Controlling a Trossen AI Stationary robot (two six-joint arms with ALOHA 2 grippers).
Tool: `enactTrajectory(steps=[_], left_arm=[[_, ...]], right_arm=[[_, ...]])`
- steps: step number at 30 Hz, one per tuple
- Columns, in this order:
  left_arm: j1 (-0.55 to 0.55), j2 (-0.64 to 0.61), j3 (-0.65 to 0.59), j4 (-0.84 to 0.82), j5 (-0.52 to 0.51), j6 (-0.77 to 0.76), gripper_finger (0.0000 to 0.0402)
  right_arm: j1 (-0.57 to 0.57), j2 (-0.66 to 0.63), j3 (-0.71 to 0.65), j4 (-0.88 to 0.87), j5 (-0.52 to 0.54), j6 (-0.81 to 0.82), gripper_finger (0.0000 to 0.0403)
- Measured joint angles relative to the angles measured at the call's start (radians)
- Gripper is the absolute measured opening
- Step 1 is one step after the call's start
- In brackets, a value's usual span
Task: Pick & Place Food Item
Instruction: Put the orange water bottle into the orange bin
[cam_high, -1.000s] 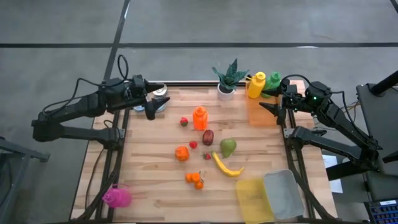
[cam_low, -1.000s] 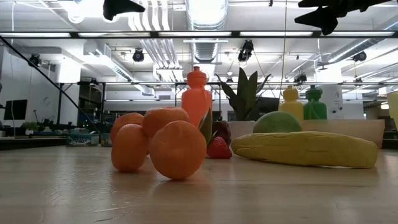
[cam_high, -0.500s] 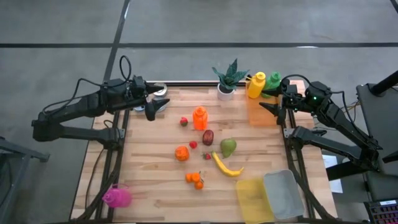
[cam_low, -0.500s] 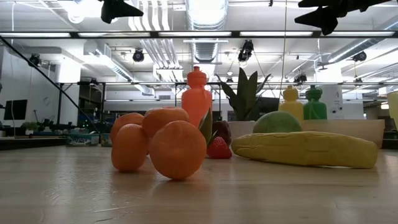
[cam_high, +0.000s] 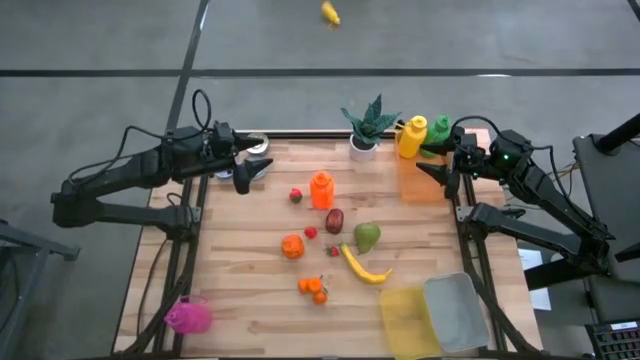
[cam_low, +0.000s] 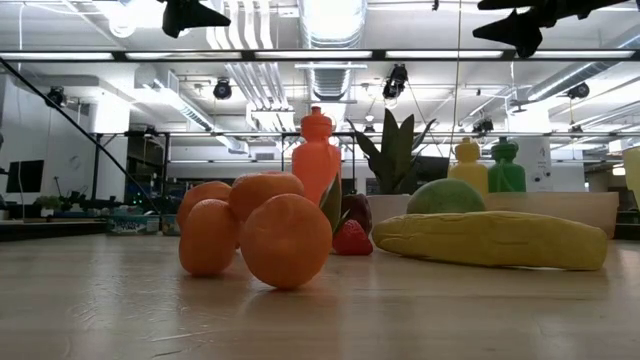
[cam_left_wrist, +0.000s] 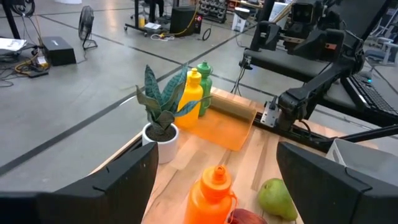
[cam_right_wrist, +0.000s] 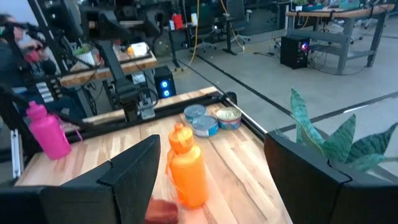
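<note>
Left hand (cam_high: 243, 176) fingers apart, empty; banana (cam_high: 364, 268) well apart, mid-table.

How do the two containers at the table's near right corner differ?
The yellow container is see-through and sits on the left; the grey container is opaque and sits on the right, nearer the table edge. The grey one looks slightly larger. Both are rectangular, open-topped, tilted the same way and side by side.

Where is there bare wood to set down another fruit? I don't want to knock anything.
Bare wood lies between the pink bottle and the oranges, and from the pear toward the table's right edge. The middle, around the orange bottle and banana, is crowded.
</note>
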Motion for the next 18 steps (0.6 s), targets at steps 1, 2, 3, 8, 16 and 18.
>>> enactTrajectory(steps=[1, 2, 3, 8, 16, 18], left_arm=[[0.0, 0.0, 0.0, 0.0, 0.0, 0.0, 0.0332], [0.0, 0.0, 0.0, 0.0, 0.0, 0.0, 0.0332], [0.0, 0.0, 0.0, 0.0, 0.0, 0.0, 0.0332], [0.0, 0.0, 0.0, -0.002, 0.0, 0.0, 0.0332], [0.0, 0.0, -0.001, -0.003, 0.0, 0.0, 0.0332], [0.0, 0.0, -0.001, -0.005, 0.0, 0.0, 0.0332]], right_arm=[[0.0, 0.011, 0.0, 0.019, 0.0, 0.013, 0.0286], [0.0, 0.026, 0.0, 0.041, 0.0, 0.02, 0.0286], [0.0, 0.043, 0.0, 0.064, -0.002, 0.021, 0.0286], [0.028, 0.185, 0.02, 0.142, -0.029, 0.018, 0.0286], [0.146, 0.428, 0.147, 0.19, -0.026, -0.172, 0.0286], [0.172, 0.489, 0.191, 0.19, -0.025, -0.204, 0.0286]])
